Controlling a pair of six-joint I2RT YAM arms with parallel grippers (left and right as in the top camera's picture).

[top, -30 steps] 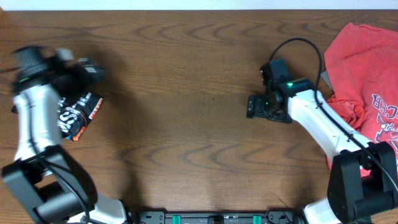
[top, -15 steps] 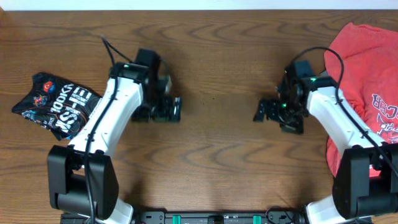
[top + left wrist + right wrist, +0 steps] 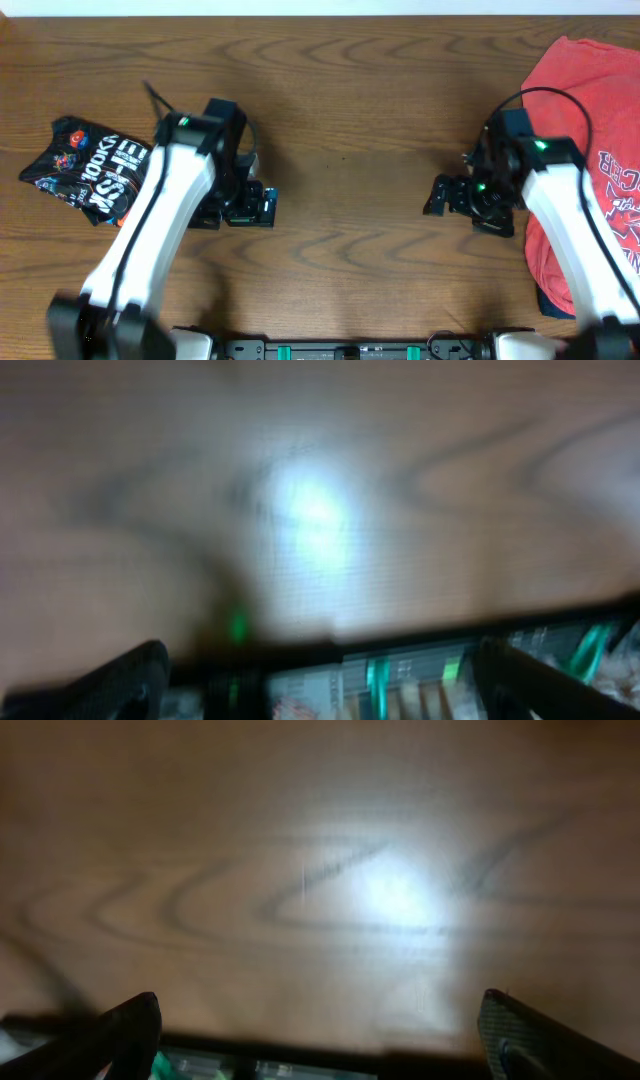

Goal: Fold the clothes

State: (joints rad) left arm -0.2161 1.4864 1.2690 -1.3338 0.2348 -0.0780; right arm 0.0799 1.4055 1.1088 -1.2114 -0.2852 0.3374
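The black jersey (image 3: 88,168) with white lettering and small orange-red logos lies folded in a small bundle at the table's left edge. My left gripper (image 3: 262,204) is open and empty, to the right of the jersey and apart from it. My right gripper (image 3: 437,196) is open and empty at centre right. In both wrist views the fingertips (image 3: 318,685) (image 3: 320,1035) stand wide apart over bare wood. The jersey does not show in either wrist view.
A red T-shirt (image 3: 592,130) with white lettering lies crumpled at the right edge, partly under my right arm. The wooden table (image 3: 340,120) lies between the arms. The robot base rail (image 3: 350,350) runs along the front edge.
My left arm has let go of the jersey and swung right, then back toward the front. My right gripper has moved toward the front and slightly right.
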